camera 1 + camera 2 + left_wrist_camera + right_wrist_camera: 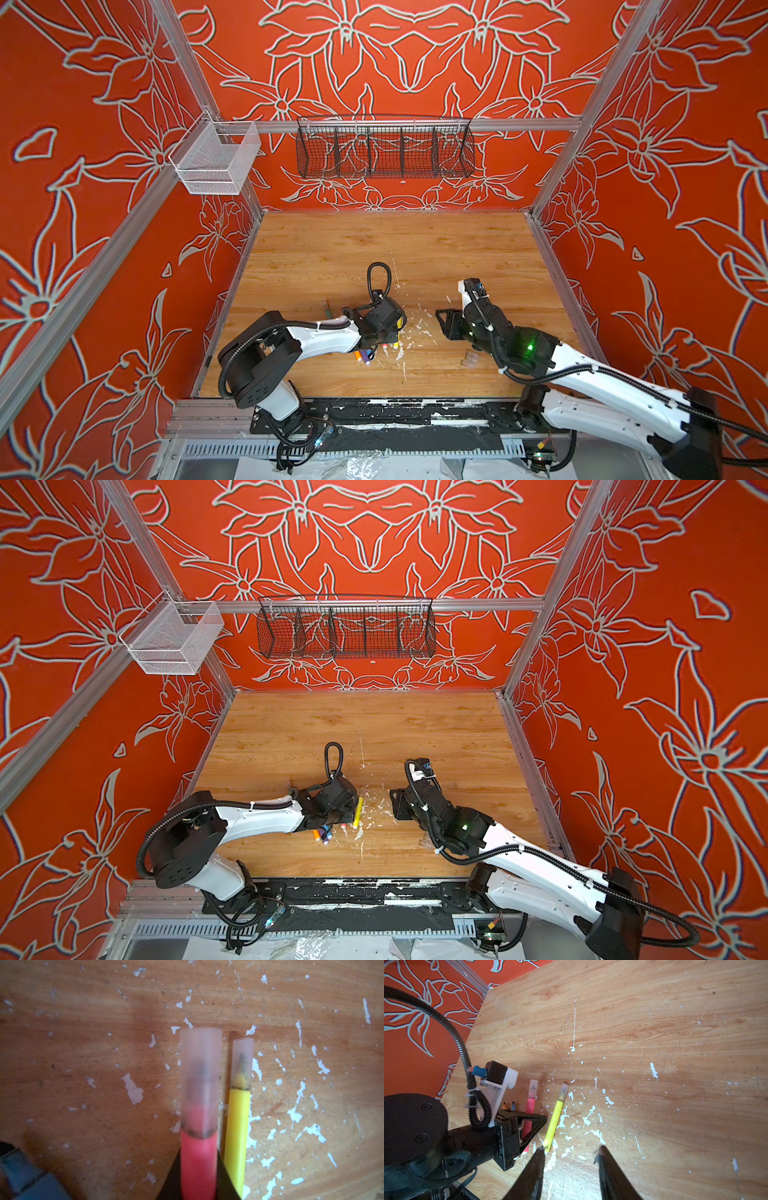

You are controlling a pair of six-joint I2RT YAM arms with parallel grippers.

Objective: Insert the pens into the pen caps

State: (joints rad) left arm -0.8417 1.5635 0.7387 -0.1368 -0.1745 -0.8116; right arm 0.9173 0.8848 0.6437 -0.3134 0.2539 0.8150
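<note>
Six pens are showing: a yellow pen [236,1136], a pink-red pen [197,1163], an orange pen [357,356], a blue pen [513,1106], a purple pen [368,358] and a greenish pen [328,309]. Two caps are sitting on pens, the pink-red pen's cap [199,1076] and the yellow pen's cap [242,1059], while loose caps [469,358] are lying too blurred to count. Two baskets are hanging above: a white mesh basket [216,162] and a black wire basket [384,151].

A pink-red pen [198,1163], yellow pen [236,1126], wood-grain table [83,1053].

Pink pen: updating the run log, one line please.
left gripper: closed on capped pink pen | yellow pen: capped, on table | right gripper: open, empty | loose caps: on table
</note>
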